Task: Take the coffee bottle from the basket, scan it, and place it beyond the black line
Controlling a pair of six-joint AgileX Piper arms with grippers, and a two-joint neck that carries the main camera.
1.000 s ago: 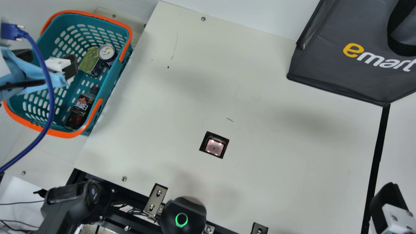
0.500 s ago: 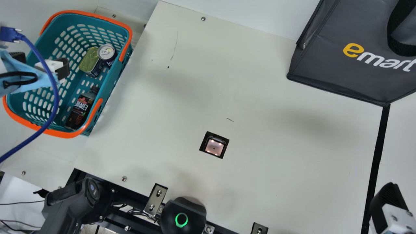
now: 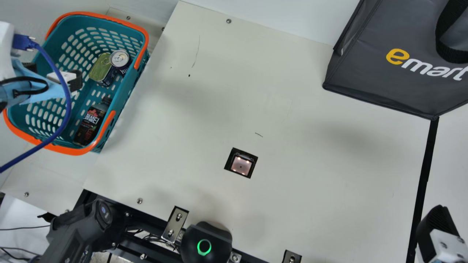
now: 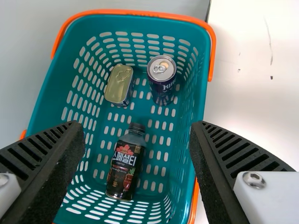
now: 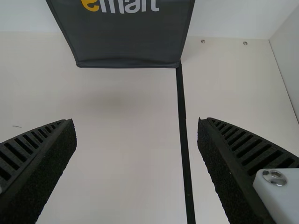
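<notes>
The dark plastic coffee bottle, its label lettered in white and red, lay toward the near right corner of the teal, orange-rimmed basket. The black-fingered left gripper pointed down above it, spread wide; the right gripper, likewise apart, hung over the black line.

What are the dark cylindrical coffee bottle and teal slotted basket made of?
The dark cylindrical coffee bottle seems glossy clear plastic, perhaps glass, judging by its see-through shoulder. The teal slotted basket looks like satin moulded plastic, given its regular openings.

cream tbl, blk line, gray bag back R, teal basket at L
</notes>
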